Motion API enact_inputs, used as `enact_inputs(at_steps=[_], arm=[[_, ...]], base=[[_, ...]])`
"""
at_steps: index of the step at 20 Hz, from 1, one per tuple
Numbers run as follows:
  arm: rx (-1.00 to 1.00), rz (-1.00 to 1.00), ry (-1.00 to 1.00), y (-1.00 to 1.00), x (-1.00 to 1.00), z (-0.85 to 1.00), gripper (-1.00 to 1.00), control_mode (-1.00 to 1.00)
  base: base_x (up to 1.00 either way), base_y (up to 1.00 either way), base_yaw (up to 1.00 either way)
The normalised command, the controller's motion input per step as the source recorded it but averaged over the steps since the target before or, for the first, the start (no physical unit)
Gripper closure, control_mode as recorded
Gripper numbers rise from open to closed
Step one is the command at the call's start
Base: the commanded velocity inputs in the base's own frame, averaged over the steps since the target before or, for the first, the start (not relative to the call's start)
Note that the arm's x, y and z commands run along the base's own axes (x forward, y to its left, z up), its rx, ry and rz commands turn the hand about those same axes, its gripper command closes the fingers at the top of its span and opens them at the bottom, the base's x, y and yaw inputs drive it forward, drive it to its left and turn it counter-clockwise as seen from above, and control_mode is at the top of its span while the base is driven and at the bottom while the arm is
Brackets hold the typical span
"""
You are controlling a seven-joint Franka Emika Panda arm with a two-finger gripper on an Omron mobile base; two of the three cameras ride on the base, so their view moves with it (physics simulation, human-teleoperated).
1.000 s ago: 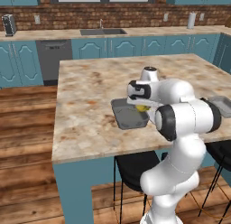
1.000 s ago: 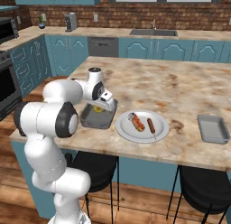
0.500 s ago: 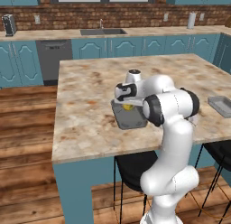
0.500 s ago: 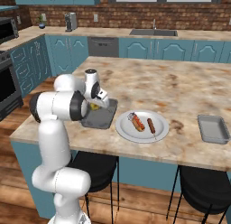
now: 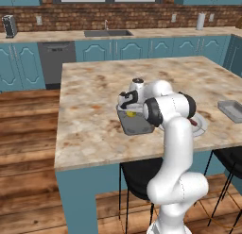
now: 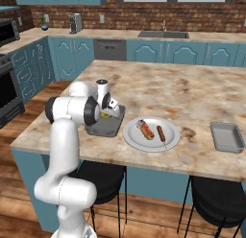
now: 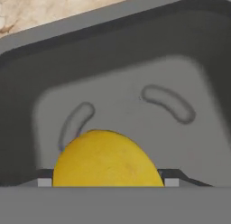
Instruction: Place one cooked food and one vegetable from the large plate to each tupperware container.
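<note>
The vegetable (image 7: 107, 159) is a small, smooth, rounded bright-yellow lump held just above the floor of the near dark-grey tupperware container (image 5: 137, 127), low between the tips of the pincer (image 5: 127, 105), whose jaws stand wide apart on either side of it. This container sits on the marbled bench (image 6: 192, 95) just beside the large plate (image 6: 170, 141), which carries 2 reddish-brown cooked pieces (image 6: 145, 129), and the second container (image 6: 227, 137) lies well apart toward the bench's far end. Compared with 1 second ago, the arm has shifted its elbow a little, while the plate and both containers lie where they did.
</note>
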Motion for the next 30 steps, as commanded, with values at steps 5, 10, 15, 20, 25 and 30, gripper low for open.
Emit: enact_inputs(at_steps=[5,10,15,20,25,30], arm=[[0.00,0.02,-0.03,0.00,0.55,-0.41,1.00,-1.00],[0.00,0.02,-0.02,-0.02,0.32,-0.31,-1.00,-1.00],[0.01,0.00,-0.01,-0.06,-0.30,0.00,-1.00,-1.00],[0.00,0.00,-0.06,-0.04,-0.71,0.06,-1.00,-1.00],[0.00,0.00,-0.01,-0.27,-0.69,0.34,-1.00,-1.00],[0.00,0.01,-0.02,-0.60,-0.64,0.50,-1.00,-1.00]], base=[[0.00,0.00,0.00],[0.00,0.00,0.00],[0.00,0.00,0.00],[0.00,0.00,0.00],[0.00,0.00,0.00],[0.00,0.00,0.00]])
